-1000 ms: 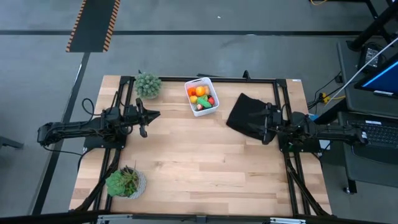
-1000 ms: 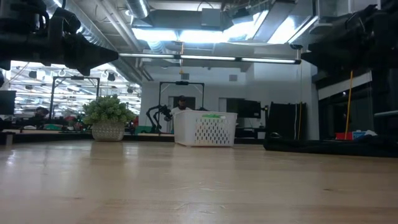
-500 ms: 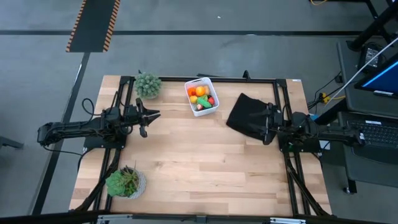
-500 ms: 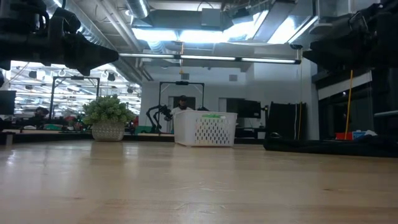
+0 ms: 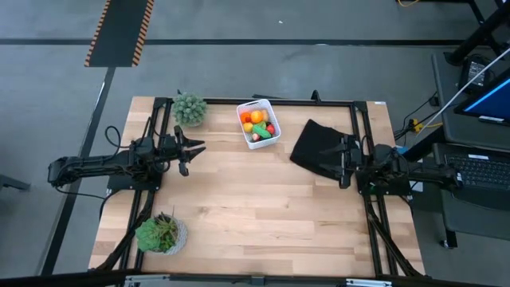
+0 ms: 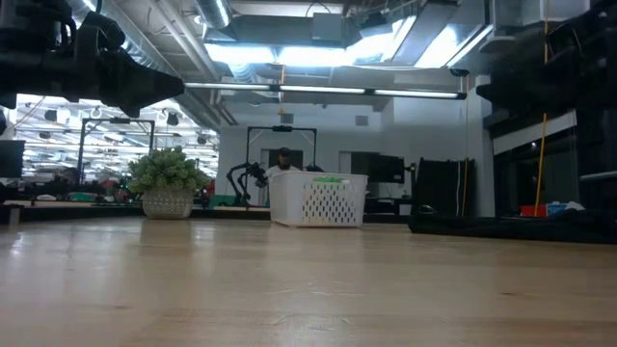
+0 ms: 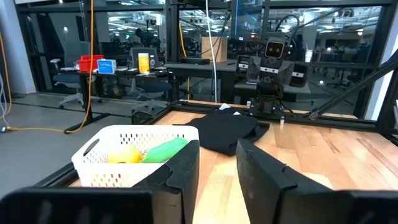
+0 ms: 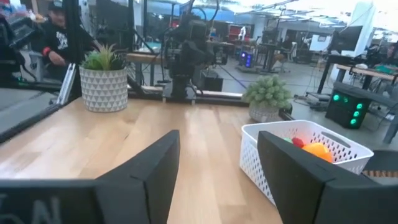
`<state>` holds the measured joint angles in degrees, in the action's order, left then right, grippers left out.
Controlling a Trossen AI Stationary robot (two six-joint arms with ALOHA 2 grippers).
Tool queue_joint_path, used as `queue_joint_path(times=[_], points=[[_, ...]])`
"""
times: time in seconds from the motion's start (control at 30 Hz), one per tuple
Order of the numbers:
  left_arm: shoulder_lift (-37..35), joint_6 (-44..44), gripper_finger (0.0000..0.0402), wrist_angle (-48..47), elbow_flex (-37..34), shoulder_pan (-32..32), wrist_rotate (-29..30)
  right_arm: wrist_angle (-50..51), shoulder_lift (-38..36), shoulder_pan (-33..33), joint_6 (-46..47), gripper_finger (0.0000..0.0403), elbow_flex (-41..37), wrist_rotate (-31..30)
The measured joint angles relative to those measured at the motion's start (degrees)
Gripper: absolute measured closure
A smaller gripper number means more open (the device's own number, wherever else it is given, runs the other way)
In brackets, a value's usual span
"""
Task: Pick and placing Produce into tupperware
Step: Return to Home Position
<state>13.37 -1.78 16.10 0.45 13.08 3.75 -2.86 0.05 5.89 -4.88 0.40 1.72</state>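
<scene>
Evidently the sorting is close to done: the produce [image 5: 256, 123] lies piled inside the tupperware [image 6: 318, 202], which stands on the far middle of the table [image 5: 263, 215], between a potted plant [image 5: 190, 108] and a black cloth [image 5: 312, 147]. No loose piece shows on the bare wood. From the left wrist view a yellow piece [image 7: 127, 155] and a green piece [image 7: 163, 149] sit against the tub's near wall; from the right wrist view an orange one [image 8: 318, 150] peeks over the rim.

The left arm [image 5: 103, 165] lies folded along the table's left edge, its jaws released and empty, pointing toward the tub but well apart from it. The right arm [image 5: 414, 175] lies folded along the right edge, its jaws half open and empty, hanging over the cloth's edge.

The toy pieces look light, smooth and rounded, so I judge they would roll or squirt out of a loose pinch; a hold across the thickest middle would suit them. The tub looks thin, perforated and light, likely to flex and to slide on the wood; its rim at a short side seems the best hold.

The table is pale, smooth planking in a black frame, with a 2nd potted plant [image 5: 162, 233] at the near left corner. Beyond it is a lit workshop hall with desks, and a person [image 8: 56, 37] sits at 1 side.
</scene>
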Motion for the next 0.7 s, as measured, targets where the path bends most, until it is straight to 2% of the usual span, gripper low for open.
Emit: queue_joint_path(times=[0.7], points=[[0.0, 0.0, 0.0272, 0.0, 0.0, 0.0, 0.0, 0.68, 0.05, 0.0, -1.41, 0.0185, 0.0, 0.0]])
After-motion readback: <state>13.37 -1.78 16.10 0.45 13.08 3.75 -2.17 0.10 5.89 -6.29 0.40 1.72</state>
